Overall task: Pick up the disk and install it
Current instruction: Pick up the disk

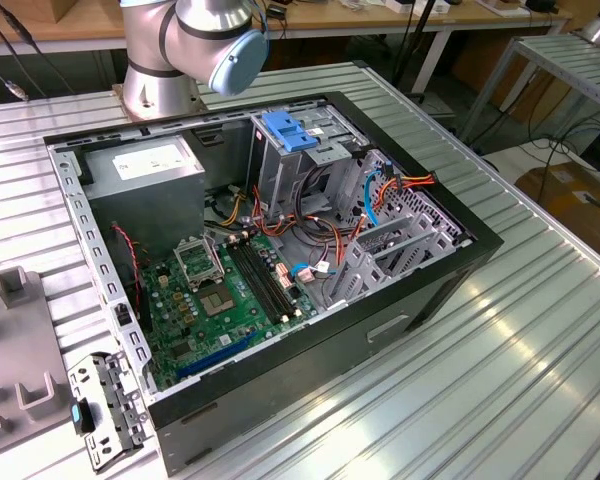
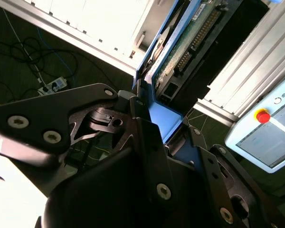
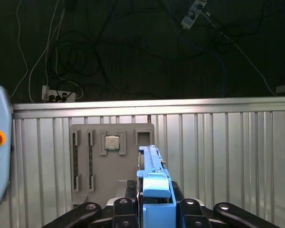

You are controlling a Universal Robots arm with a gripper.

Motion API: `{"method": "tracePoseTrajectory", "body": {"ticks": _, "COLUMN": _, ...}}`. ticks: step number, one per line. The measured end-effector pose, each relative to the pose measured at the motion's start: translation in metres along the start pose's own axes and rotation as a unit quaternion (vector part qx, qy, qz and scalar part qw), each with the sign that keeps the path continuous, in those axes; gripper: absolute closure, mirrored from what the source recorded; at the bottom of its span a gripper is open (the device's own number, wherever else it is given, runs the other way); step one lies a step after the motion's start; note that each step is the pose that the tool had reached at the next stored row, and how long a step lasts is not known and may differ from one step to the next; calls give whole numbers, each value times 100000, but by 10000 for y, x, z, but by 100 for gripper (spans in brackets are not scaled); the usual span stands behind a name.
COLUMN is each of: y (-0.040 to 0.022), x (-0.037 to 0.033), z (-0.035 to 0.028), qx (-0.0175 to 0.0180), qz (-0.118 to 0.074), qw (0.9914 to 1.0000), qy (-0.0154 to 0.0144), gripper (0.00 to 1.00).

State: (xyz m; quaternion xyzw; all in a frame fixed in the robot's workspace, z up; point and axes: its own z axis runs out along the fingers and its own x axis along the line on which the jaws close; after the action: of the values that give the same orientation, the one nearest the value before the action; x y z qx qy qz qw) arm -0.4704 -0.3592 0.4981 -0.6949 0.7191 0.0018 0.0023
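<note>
Inspection finding: the gripper [image 3: 154, 205] is carrying the disk [image 3: 152, 166]. Its fingers [image 2: 145, 128] are pinching the blue carrier frame from both sides, so the drive is standing edge-on between them with its circuit-board face exposed in the second wrist view. The disk is hanging in the air over the table [image 3: 228, 156], beside a grey parts tray [image 3: 85, 185]. In the exterior view, the open computer case [image 1: 380, 330] is lying on its side. Its drive cage [image 1: 315, 165] is facing up, evidently for access from above.
</note>
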Motion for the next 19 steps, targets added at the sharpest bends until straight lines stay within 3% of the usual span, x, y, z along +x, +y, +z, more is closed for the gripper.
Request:
{"method": "tracePoseTrajectory", "body": {"ticks": 12, "y": -6, "x": 0, "z": 1, "qx": 4, "qz": 4, "qw": 100000, "qy": -2, "gripper": 63}}
{"method": "tracePoseTrajectory", "body": {"ticks": 19, "y": -47, "x": -1, "z": 1, "qx": 5, "qz": 2, "qw": 100000, "qy": -2, "gripper": 63}}
